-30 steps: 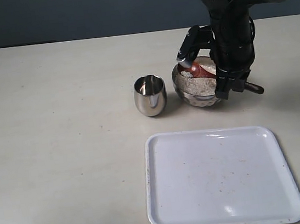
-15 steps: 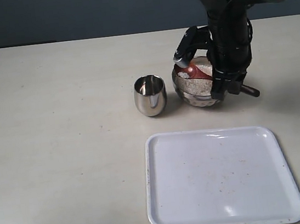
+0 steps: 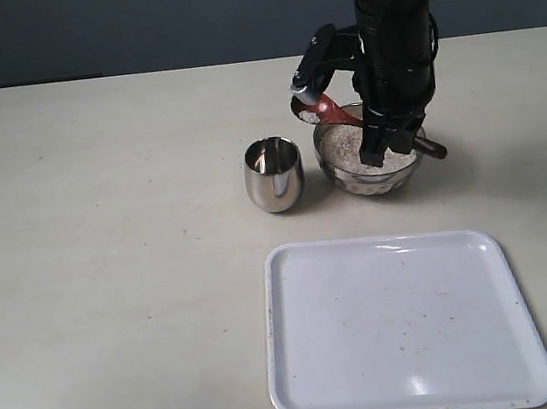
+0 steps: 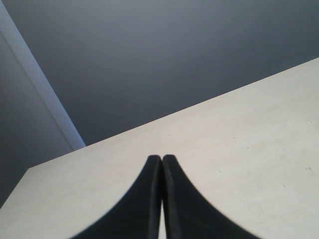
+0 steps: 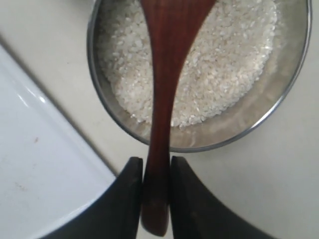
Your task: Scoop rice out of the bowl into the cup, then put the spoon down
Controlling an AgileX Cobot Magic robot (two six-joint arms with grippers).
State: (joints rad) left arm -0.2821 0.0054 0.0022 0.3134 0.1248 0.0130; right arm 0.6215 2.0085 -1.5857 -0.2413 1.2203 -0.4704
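In the exterior view the spoon (image 3: 305, 106) is seen gripped by the right tool (image 3: 382, 142). Its head is raised clear of the bowl (image 3: 368, 174) on the side towards the cup (image 3: 275, 174), and a few white grains are carried on it. The step in hand is judged to be the carry to the cup. The head should be kept level and moved slowly, so that no rice (image 3: 349, 148) is spilled onto the counter (image 3: 106, 237) between the two vessels. It should be tipped only once centred over the cup's narrow mouth.

In the left wrist view the left tool (image 4: 162, 158) is shown fully closed with nothing held, above the counter.

In the right wrist view the tool's fingers (image 5: 130, 199) are seen clamped on the spoon's handle near its end, above the rice-filled bowl and beside a white tray (image 5: 40, 164). A grip so far back is thought to allow swivel, so jerks should be avoided.
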